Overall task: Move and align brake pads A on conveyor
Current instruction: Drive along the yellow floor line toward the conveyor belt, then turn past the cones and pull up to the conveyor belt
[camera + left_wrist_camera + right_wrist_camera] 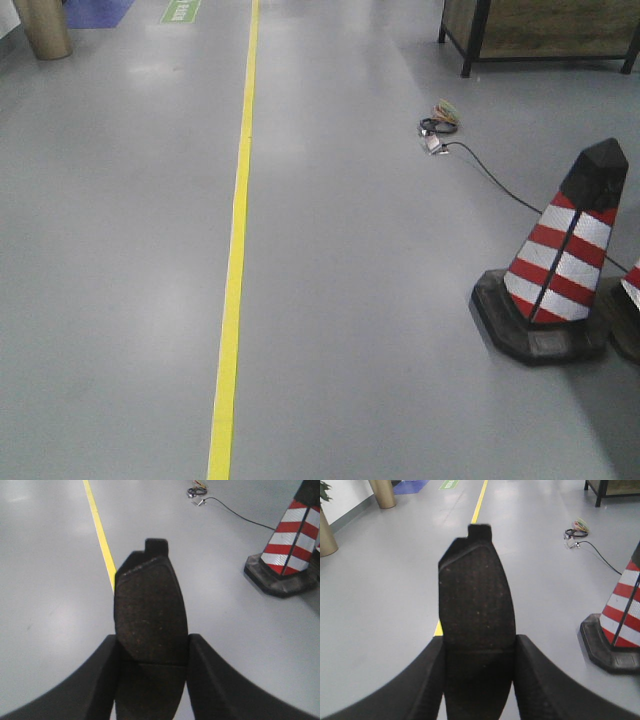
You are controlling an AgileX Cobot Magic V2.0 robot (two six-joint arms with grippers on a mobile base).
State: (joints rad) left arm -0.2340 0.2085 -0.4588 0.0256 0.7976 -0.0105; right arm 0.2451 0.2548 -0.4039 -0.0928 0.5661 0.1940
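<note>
**Both grippers loaded, no belt in sight**

The left gripper [152, 652] is clamped on a dark, flat, curved oblong brake pad [150, 617], its two black fingers [102, 680] pressing the pad's long edges near the centre groove. The pad stands out ahead of the fingers, its notched backing-plate tab uppermost. The right gripper [479, 655] holds a second dark curved pad [476, 615] the same way, fingers [540, 680] closed against both edges, tab at the far end.

Beyond the pads lies only glossy grey floor [380, 300], crossed by a yellow tape line [235, 280]. To the right stands a red-and-white striped traffic cone [560, 260] on a black base, with a thin black cable [490, 180] running to a small bundle of coloured wires [440, 118]. A dark-framed wooden cabinet [540, 30] sits at the far right and a brass-coloured cylinder [40, 25] at the far left. The conveyor appears in no view, so how the pads lie relative to it cannot be told.

The risks look like these: each pad is pinched on narrow edges with most of its length overhanging, so a jolt could pivot it or let it slip onto the floor. With two pads carried side by side, they could knock together when set down, spoiling alignment.
</note>
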